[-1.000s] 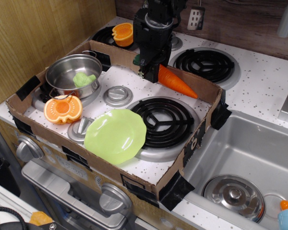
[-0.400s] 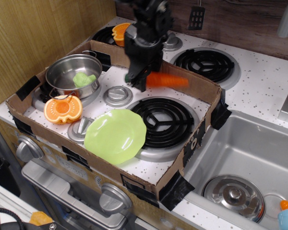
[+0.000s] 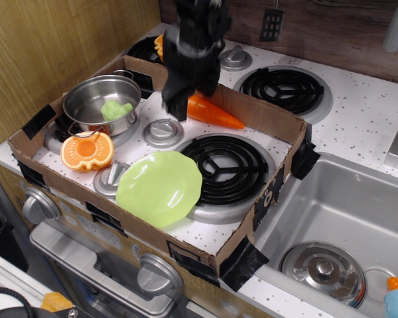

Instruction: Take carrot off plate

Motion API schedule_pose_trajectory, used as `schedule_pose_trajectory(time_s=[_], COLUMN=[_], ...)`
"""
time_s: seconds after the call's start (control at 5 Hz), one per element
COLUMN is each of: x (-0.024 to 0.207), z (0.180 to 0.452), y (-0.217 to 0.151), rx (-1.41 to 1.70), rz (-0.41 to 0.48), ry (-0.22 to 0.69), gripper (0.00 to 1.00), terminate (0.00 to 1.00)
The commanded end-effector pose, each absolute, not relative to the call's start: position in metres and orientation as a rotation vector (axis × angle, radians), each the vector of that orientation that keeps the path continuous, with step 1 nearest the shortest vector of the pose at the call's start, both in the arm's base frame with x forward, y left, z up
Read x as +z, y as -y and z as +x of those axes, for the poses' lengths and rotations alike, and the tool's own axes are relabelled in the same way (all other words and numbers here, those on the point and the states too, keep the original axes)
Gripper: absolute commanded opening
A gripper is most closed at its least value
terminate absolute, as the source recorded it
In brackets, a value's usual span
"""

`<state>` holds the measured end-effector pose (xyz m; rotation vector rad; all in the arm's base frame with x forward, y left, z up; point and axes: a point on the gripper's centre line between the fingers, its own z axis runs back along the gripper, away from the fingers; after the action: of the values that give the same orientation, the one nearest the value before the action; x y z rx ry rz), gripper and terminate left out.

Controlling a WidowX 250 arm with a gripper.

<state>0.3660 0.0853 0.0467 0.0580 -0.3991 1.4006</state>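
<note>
The orange carrot (image 3: 214, 112) lies on the floor at the back of the cardboard tray, its thick end under my black gripper (image 3: 179, 104) and its tip pointing right. The gripper is opening over the carrot's thick end; the green stub is hidden by the fingers. The lime-green plate (image 3: 159, 187) lies empty at the tray's front, partly over the black coil burner (image 3: 227, 169), in front of the carrot.
A cardboard tray wall (image 3: 284, 149) rings the left stove. Inside are a steel pot (image 3: 101, 101) with a green toy, an orange pumpkin half (image 3: 87, 150), and silver stove knobs. Another pumpkin half sits behind the arm. A sink (image 3: 331, 218) lies at right.
My gripper has shifted a little left at the back of the tray and is opening, and the carrot now lies on the tray floor. The plate and other things have not moved.
</note>
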Motion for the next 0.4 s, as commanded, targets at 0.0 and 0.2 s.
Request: schedule_pose_trajectory(time_s=[0.0,0.2], x=[0.0928,0.0916], z=[0.3805,0.3745], y=[-0.0765,-0.0731], rx=[1.339,1.275], rz=[0.035,0.032], ry=[0.451,0.408], gripper=[1.00,1.00], terminate=[0.00,0.00])
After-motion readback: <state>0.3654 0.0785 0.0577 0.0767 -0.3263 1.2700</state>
